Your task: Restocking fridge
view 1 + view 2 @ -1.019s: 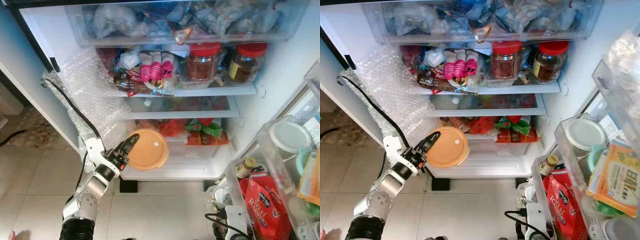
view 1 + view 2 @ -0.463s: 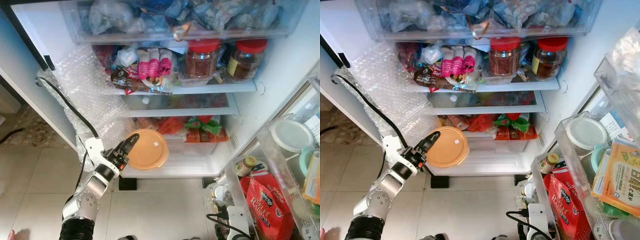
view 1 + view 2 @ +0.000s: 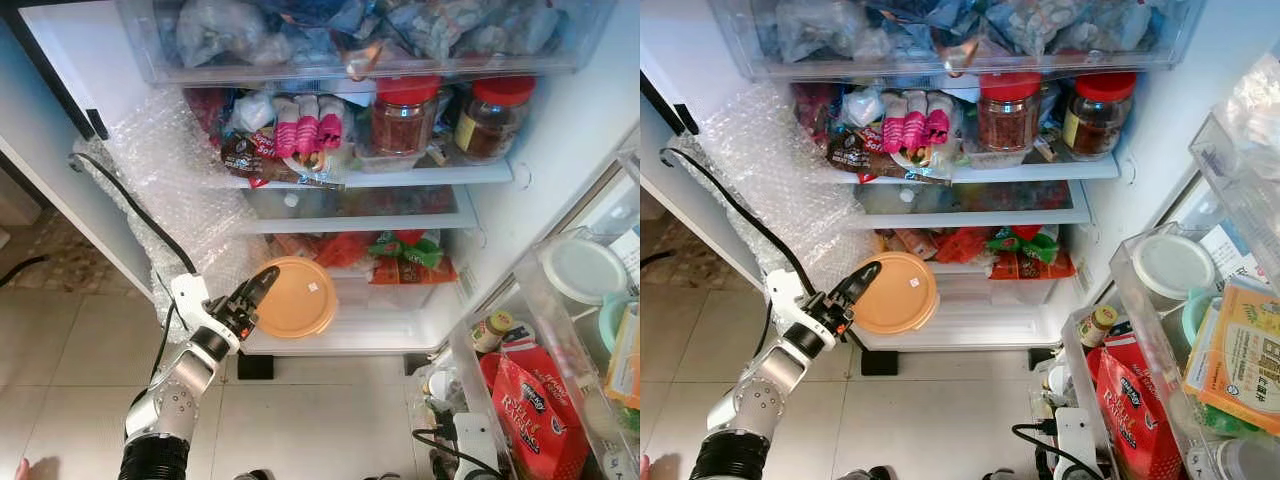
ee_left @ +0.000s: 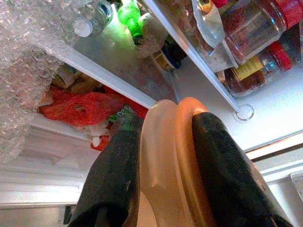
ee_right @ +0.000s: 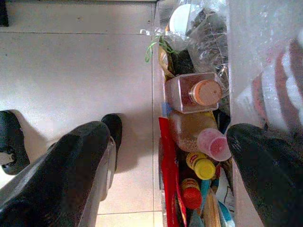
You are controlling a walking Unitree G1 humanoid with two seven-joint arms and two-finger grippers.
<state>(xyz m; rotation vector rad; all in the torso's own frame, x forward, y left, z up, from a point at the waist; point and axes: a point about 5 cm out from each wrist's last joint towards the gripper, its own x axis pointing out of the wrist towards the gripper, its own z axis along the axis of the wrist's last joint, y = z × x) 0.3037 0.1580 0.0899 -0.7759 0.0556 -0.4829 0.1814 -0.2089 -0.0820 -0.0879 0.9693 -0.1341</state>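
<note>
While the fridge (image 3: 560, 130) stands open before the robot, the left eye view shows the left gripper (image 3: 252, 297) raised at the lower left, its fingers clamped on the rim of a round orange lidded container (image 3: 297, 297). The container hangs on edge in front of the bottom drawer (image 3: 390, 320), below two crowded shelves.

From the right eye view, the same container sits just outside the fridge's lowest level, beside a sheet of bubble wrap (image 3: 770, 190) that lines the left wall. A door bin (image 3: 1160, 330) full of packets stands at the right.

Looking along the left wrist, both fingers (image 4: 227, 170) pinch the orange rim tightly. To place it well, the arm should probably tilt the container flat before sliding it in, clear of the bubble wrap.

Seen from the right wrist, the right gripper's fingers (image 5: 66, 165) are spread apart, holding nothing, above the floor and bottles.
</note>
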